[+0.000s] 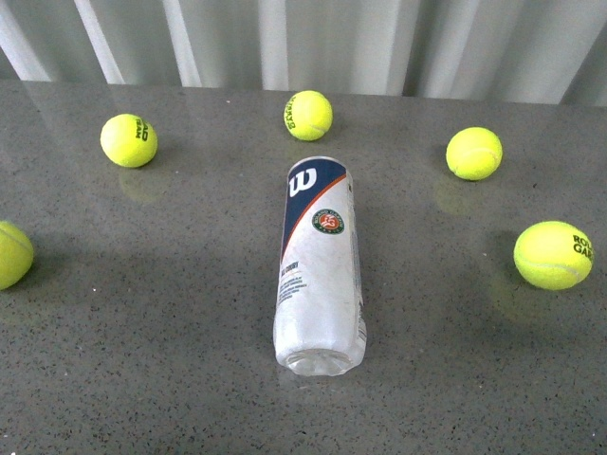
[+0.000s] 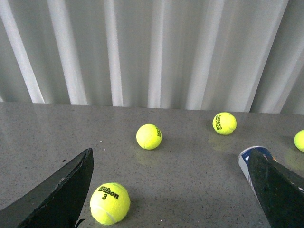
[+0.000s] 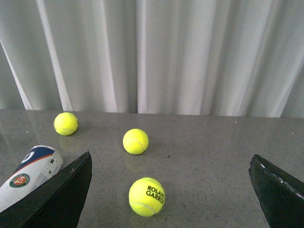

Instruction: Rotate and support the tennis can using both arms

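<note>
The tennis can (image 1: 318,265) lies on its side in the middle of the grey table, navy Wilson end pointing away, clear end toward me. Neither arm shows in the front view. In the left wrist view my left gripper (image 2: 171,190) is open and empty, and the can's navy end (image 2: 248,161) peeks out behind one finger (image 2: 278,190). In the right wrist view my right gripper (image 3: 171,190) is open and empty, with the can's labelled end (image 3: 28,175) beside one finger (image 3: 61,199). Both grippers are apart from the can.
Several yellow tennis balls lie around the can: one far behind it (image 1: 307,115), one at the back left (image 1: 128,140), one at the left edge (image 1: 11,254), two to the right (image 1: 473,153) (image 1: 553,254). A white curtain (image 1: 303,43) backs the table.
</note>
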`<state>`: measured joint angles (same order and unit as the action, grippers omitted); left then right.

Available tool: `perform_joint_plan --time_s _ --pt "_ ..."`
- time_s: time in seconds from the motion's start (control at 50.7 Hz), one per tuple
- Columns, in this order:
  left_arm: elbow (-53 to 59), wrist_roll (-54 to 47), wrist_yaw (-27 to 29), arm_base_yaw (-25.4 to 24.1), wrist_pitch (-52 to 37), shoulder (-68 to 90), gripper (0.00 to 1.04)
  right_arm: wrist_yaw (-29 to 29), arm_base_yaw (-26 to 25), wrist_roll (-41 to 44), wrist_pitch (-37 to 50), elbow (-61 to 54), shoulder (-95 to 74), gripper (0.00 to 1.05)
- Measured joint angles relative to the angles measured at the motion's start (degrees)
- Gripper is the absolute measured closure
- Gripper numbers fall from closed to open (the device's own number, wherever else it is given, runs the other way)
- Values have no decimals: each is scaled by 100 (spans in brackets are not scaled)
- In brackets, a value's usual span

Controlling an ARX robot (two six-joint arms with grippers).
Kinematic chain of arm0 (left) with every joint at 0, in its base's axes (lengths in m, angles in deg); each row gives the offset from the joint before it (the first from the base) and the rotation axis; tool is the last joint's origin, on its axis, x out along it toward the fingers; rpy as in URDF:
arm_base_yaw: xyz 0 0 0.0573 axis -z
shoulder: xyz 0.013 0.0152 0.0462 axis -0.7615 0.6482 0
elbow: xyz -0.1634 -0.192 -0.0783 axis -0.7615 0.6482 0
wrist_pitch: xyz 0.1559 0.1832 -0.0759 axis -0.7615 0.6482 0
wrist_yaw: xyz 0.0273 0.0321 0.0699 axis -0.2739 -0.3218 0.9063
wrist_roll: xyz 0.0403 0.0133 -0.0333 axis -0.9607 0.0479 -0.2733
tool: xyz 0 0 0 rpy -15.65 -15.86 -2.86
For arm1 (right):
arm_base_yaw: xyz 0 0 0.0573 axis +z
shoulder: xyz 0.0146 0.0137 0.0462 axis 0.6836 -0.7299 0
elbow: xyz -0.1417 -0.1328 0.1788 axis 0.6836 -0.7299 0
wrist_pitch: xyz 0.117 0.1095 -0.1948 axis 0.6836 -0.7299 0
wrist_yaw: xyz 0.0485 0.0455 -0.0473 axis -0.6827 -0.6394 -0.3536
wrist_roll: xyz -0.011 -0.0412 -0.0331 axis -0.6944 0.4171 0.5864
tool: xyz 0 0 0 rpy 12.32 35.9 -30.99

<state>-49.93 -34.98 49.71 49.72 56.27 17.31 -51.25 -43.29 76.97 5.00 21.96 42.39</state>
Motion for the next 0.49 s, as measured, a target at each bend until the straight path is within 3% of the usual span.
perform_joint_plan --time_s 0.493 --pt "0 0 0 0 0 0 7 0 0 0 0 0 0 7"
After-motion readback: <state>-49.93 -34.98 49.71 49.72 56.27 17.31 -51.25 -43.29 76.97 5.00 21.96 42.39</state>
